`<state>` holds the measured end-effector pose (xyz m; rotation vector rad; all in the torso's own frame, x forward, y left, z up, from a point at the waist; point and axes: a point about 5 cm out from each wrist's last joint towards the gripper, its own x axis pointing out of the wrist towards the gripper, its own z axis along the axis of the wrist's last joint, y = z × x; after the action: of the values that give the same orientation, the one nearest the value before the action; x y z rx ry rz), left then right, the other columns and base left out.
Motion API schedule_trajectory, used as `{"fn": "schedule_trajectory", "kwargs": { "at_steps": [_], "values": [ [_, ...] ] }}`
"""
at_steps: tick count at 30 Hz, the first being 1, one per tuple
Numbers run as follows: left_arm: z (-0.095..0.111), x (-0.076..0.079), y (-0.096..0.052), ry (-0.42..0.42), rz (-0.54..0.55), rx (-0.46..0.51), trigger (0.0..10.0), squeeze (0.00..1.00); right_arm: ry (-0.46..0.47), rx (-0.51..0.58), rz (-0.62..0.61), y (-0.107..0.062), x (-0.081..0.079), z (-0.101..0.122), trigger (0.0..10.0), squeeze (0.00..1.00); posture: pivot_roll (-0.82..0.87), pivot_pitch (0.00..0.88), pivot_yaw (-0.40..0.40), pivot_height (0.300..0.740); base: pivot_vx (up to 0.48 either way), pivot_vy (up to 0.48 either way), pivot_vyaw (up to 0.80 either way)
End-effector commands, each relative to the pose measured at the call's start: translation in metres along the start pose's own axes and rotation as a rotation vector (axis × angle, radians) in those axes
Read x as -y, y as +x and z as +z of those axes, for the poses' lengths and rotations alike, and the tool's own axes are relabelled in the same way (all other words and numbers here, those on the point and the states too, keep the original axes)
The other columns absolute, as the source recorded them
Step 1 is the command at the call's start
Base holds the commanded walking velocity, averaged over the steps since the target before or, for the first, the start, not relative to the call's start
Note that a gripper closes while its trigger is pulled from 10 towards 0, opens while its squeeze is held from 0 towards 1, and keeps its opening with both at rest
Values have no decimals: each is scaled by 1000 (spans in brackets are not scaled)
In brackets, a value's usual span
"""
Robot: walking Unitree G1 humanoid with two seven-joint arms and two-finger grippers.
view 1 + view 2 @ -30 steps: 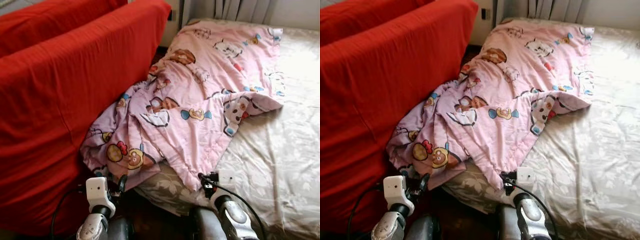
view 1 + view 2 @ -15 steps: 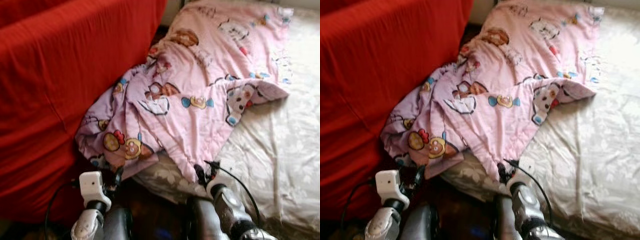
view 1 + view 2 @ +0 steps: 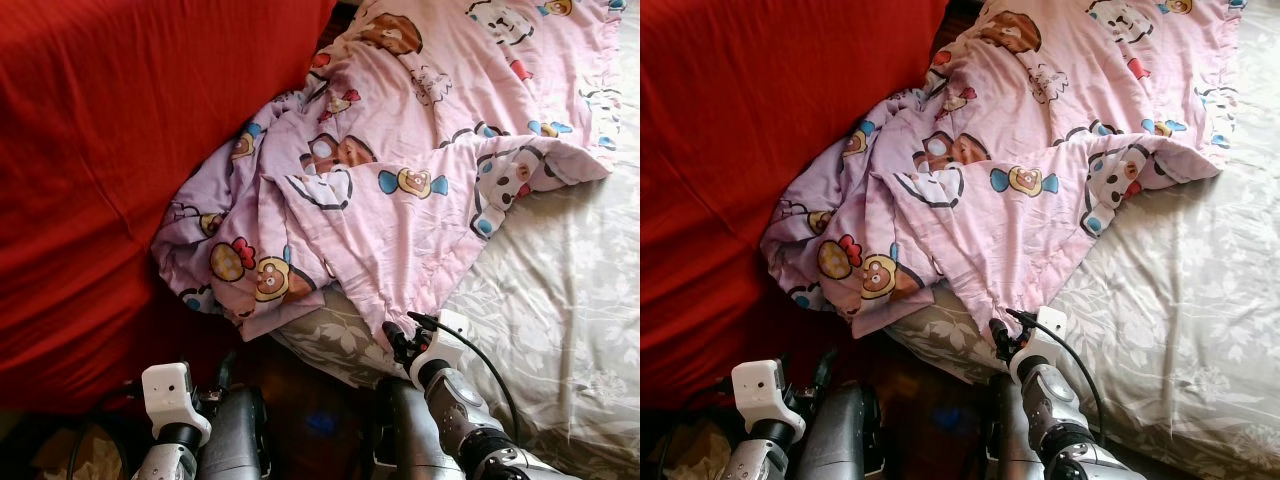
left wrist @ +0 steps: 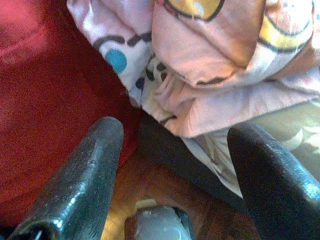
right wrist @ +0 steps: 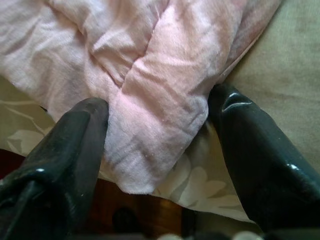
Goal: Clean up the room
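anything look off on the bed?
Yes: the pink quilt is bunched and skewed, one end slumping off the mattress against the red sofa. The right gripper is open around its near corner; the left gripper hangs open.

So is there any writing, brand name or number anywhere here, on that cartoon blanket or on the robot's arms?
None can be read.
Pink blanket: cartoon faces and candy shapes, no lettering that I can make out.
Red sofa cover: plain cloth, no label visible.
Floral bedsheet: leaf pattern, no text.
Left gripper and right gripper, the latter open around the blanket's edge: black fingers with no markings visible.
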<state>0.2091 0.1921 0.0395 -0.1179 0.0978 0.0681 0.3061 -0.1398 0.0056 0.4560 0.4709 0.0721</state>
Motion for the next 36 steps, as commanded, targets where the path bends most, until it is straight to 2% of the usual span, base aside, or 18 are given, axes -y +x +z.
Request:
{"fn": "schedule_trajectory", "kwargs": {
  "at_steps": [1,2,3,4,16,25,32,36],
  "values": [
    [-6,-2,-8,-9,14,-41,10000,0,27,-70,-17,-7,8,-20,10000,0,77,398,-11,620,0,0,0],
    [-6,-1,-8,-10,14,-43,10000,0,27,-72,-6,-7,7,-21,3804,0,78,399,-12,620,0,0,0],
    [-6,-1,-9,-10,14,-44,10000,0,25,-73,-4,-7,7,-21,1412,0,78,399,-12,620,0,0,0],
    [-6,-1,-9,-10,15,-45,10000,0,24,-74,-3,-7,6,-21,0,0,78,399,-12,620,0,0,0],
    [-13,2,-19,-24,27,-84,10000,0,11,-99,41,-8,3,-27,0,0,68,400,-26,620,0,0,0],
    [-20,1,-30,-19,30,-114,10000,0,-34,-106,66,-9,2,-28,0,0,57,384,-36,620,0,0,0],
    [-21,3,-24,-25,31,-110,10000,0,-53,-92,60,-9,3,-26,0,0,49,359,-42,620,0,0,0],
    [-19,7,-10,-34,26,-90,10000,0,-70,-54,30,-10,10,-20,0,0,31,308,-46,620,0,0,0]
  ]
}}
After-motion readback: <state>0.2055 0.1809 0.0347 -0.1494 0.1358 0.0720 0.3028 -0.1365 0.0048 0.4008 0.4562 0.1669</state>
